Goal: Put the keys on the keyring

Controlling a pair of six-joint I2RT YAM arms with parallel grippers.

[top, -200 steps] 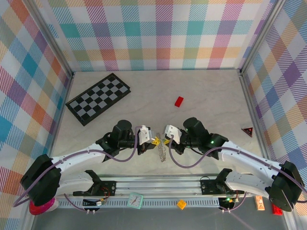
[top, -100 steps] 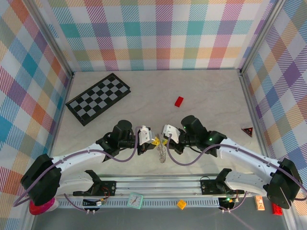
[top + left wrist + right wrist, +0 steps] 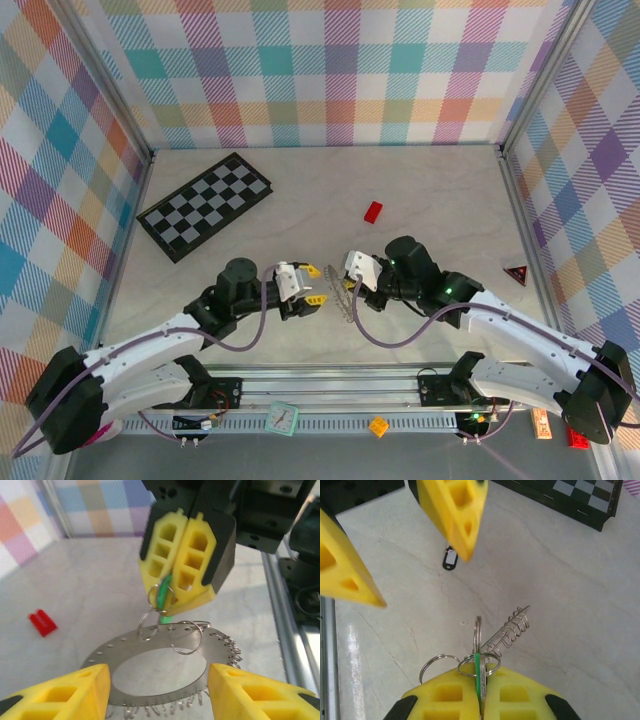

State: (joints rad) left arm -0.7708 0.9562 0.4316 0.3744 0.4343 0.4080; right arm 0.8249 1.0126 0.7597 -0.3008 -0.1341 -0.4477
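Silvery and bristling with small wire loops, the keyring (image 3: 344, 302) hangs near the middle of the table, under the right gripper (image 3: 348, 288). The left gripper (image 3: 314, 285) sits just beside it with its fingers spread. A red block (image 3: 373, 211) lies farther back, and a chequerboard (image 3: 205, 205) sits towards the far-left corner.

From the left wrist, the right claw's yellow pads pinch the green-headed key (image 3: 162, 597) and the split rings linked to the keyring's flat plate.

From the right wrist, a black key (image 3: 449, 559) tag lies flat on the table, apart from the rest.
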